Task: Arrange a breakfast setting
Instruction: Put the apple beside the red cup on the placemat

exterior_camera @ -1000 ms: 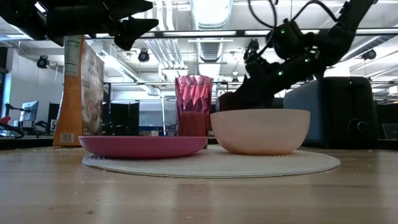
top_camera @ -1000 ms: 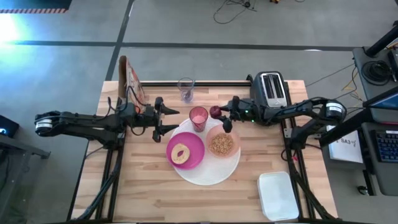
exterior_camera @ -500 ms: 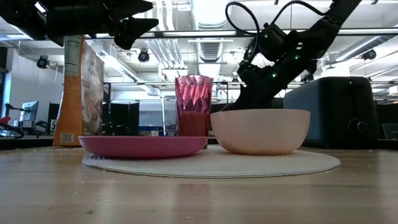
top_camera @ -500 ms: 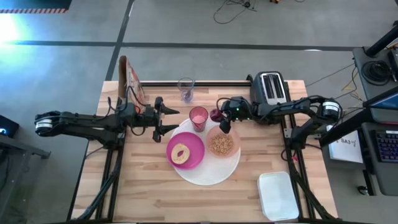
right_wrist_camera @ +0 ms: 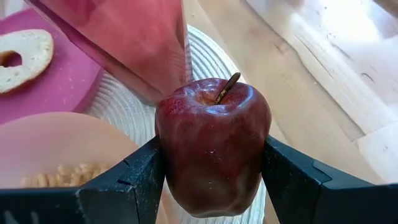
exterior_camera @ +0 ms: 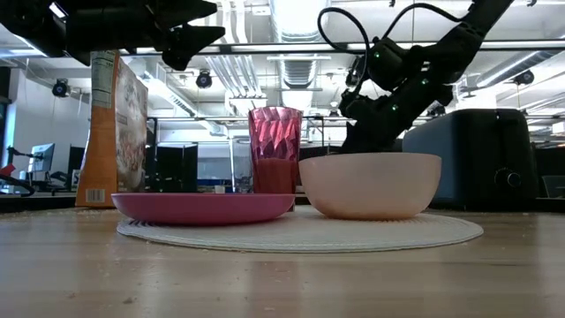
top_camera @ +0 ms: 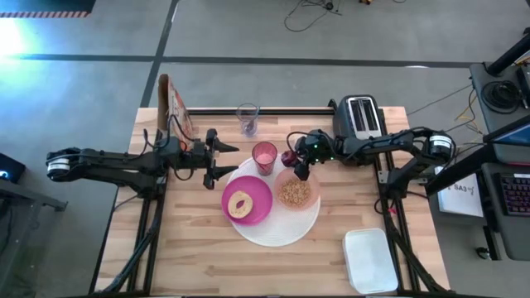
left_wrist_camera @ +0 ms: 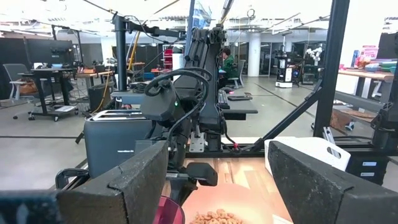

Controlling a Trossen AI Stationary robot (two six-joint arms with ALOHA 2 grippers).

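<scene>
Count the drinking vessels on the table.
2: the pink tumbler stands on the white plate's far edge, and the clear glass stands apart behind it, near the cereal box.

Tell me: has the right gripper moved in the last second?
Yes. The right gripper, shut on the apple, has moved down beside the pink tumbler, above the white plate's edge.

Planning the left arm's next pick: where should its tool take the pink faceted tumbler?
Grip the pink faceted tumbler across its side walls, coming level from the left arm's side. It stands upright and widens upward, and the right tool, shut on the dark red apple, crowds the other side.
</scene>
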